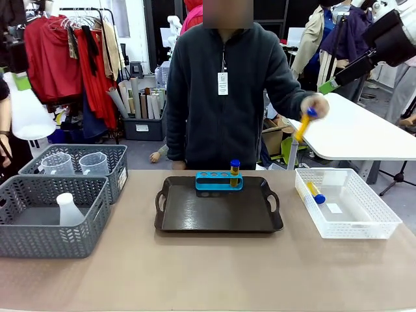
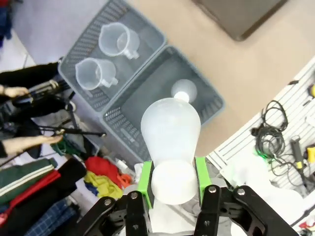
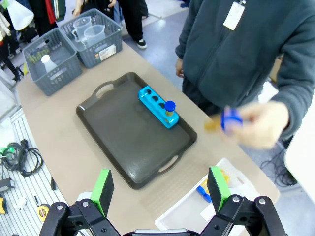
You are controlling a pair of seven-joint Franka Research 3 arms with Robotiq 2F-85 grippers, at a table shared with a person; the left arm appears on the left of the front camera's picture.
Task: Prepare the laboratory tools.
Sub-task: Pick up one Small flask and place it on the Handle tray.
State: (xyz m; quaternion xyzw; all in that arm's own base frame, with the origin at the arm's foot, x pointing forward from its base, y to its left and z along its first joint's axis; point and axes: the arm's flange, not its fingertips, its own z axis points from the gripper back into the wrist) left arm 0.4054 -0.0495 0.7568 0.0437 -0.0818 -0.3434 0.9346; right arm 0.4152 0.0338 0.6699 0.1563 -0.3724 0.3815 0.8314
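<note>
Flask held aloft beside the bench (image 1: 208, 273)

The left hand (image 2: 171, 189) is clamped on a translucent conical flask (image 2: 170, 130), centre frame in its wrist view. The right hand (image 3: 160, 189) stands apart. At upper right of the front view, a person's hand (image 1: 316, 104) holds a blue-capped tube (image 1: 303, 127).

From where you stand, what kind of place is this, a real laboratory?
Probably a robot test room or workshop, not a real laboratory: a table holds a dark tray with a blue tube rack, a clothes rail of red garments stands behind, and cables lie beside the table.
</note>
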